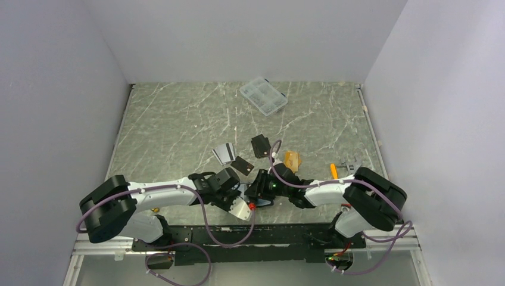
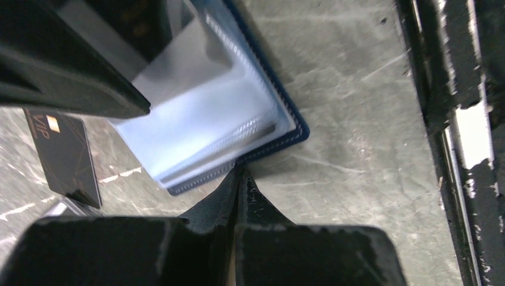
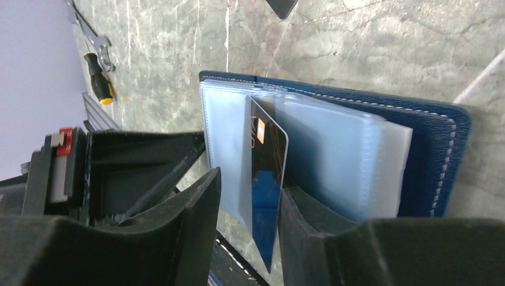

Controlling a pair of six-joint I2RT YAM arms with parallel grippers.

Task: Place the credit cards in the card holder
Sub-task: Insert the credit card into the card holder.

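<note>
The navy card holder (image 3: 443,149) lies open on the table with its clear blue sleeves (image 2: 208,113) fanned up. A black card (image 3: 266,173) with a gold chip stands partly inside one sleeve. My right gripper (image 3: 250,182) is open around this card; the card rests against the right finger (image 3: 309,226), with a gap to the left one. My left gripper (image 2: 241,174) is shut, its tips touching the holder's stitched edge. Loose on the table are a silver card (image 1: 224,152), black cards (image 1: 242,164) (image 1: 260,145) and an orange-gold card (image 1: 292,159). In the top view both grippers hide the holder.
A clear compartment box (image 1: 264,95) sits at the back. A screwdriver (image 1: 334,171) and a wrench (image 1: 348,165) lie at the right. A black VIP card (image 2: 65,155) lies beside the holder. The table's near edge rail (image 2: 458,119) is close behind the left gripper.
</note>
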